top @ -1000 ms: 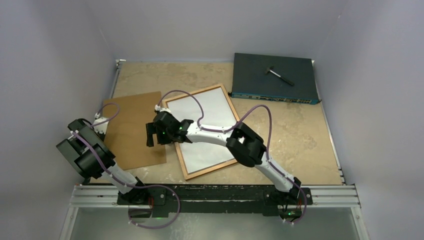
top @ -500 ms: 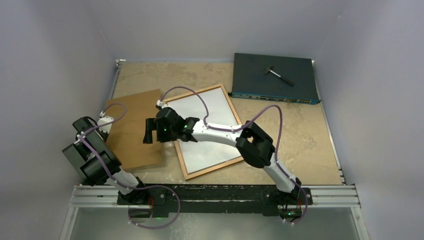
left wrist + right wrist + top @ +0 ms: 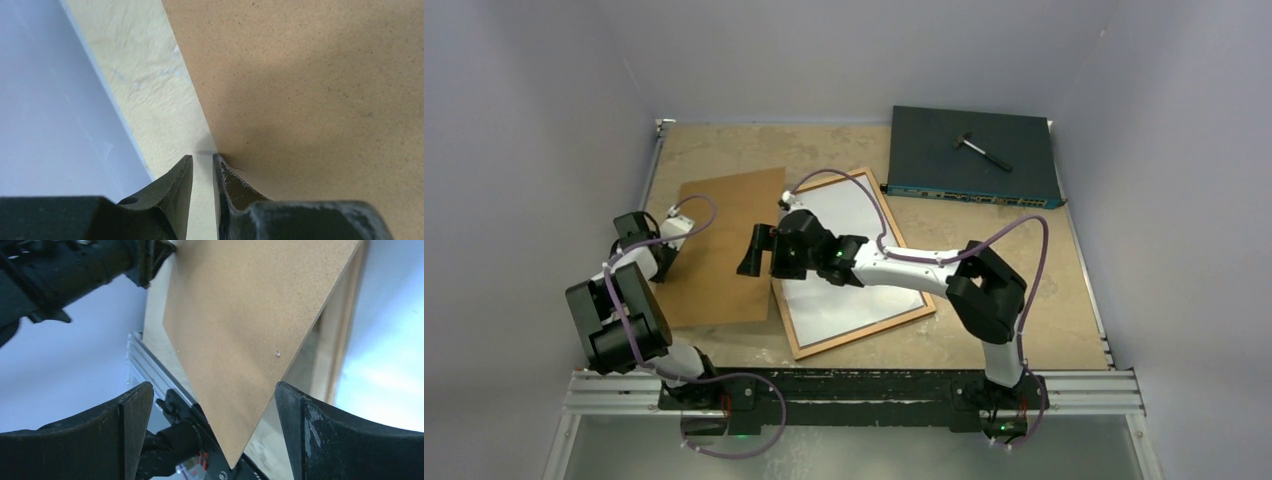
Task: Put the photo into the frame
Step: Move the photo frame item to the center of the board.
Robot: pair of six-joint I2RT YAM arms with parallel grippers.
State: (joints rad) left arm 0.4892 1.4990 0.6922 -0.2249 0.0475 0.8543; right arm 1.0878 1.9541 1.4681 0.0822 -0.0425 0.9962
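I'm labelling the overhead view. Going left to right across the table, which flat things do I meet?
board → frame → box

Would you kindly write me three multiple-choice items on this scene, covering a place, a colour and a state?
1. Where does the dark box lie?
A. far right corner of the table
B. near left corner
C. dead centre

2. What colour is the photo's upturned side?
A. black
B. white
C. orange

3. How do the right gripper's jaws stand?
A. shut tight
B. clamped on a cup
C. wide open

Answers: A, it sits at the back right; B, a plain white face fills the frame; C, the right wrist view shows both jaws well apart.
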